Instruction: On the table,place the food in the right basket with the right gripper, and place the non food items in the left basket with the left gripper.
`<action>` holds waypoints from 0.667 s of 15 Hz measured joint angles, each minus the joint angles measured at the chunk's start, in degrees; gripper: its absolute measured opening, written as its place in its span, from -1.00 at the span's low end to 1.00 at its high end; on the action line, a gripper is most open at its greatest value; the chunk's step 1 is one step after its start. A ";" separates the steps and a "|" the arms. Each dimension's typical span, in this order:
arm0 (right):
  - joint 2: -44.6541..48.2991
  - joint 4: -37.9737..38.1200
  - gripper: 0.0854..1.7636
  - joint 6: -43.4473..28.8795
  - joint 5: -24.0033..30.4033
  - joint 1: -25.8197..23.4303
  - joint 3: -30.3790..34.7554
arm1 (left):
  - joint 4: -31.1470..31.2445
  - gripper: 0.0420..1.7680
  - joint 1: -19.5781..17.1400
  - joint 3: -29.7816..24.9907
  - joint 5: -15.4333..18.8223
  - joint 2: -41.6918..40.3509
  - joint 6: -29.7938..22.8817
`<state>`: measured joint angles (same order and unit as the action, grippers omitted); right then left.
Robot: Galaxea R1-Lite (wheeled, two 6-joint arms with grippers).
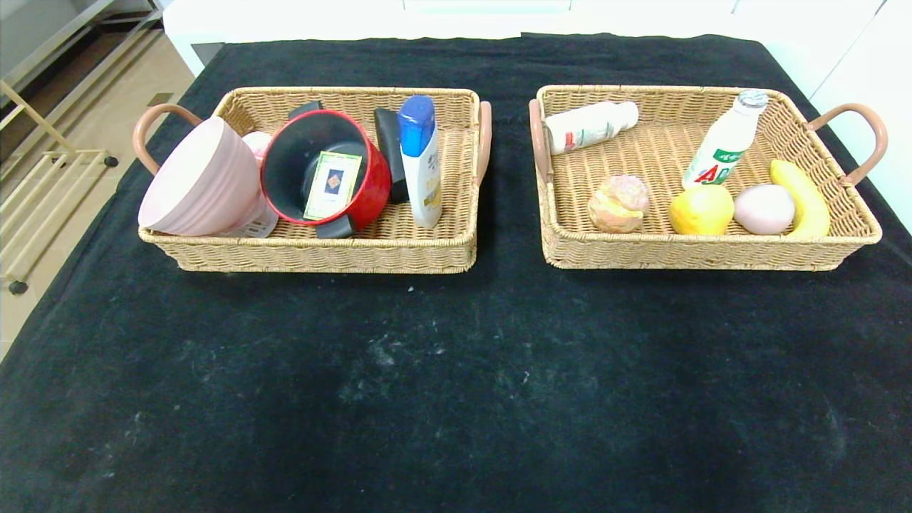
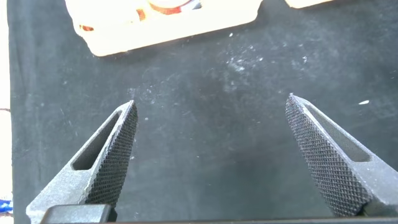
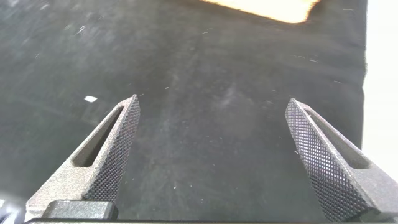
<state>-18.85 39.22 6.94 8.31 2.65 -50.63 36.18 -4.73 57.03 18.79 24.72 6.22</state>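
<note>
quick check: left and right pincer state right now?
Left pincer: open, holding nothing, over bare black cloth.
Right pincer: open, holding nothing, over bare black cloth.

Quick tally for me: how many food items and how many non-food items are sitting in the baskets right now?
Food, right wicker basket: 6 (two white bottles, pastry, lemon, pink egg, banana).
Non-food, left wicker basket: at least 4 visible.
Total: at least 10.

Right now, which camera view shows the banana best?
The head view: the banana lies in full sight at the outer end of the right basket, beside a pink egg-shaped item. Neither wrist view shows it; the right wrist view catches only a blurred basket edge over black cloth.
</note>
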 joint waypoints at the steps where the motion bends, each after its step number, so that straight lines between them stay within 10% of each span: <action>1: 1.35 0.15 0.94 -0.35 0.09 -0.89 0.88 | 0.63 0.94 -2.57 -0.15 2.21 -1.52 0.22; 10: 16.65 -0.20 0.94 -2.32 0.02 -2.62 16.29 | -1.93 0.94 -0.39 -12.79 4.06 -9.00 1.06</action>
<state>-2.19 39.02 4.62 8.34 0.02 -34.34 34.26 -5.12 44.24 22.85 15.73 7.28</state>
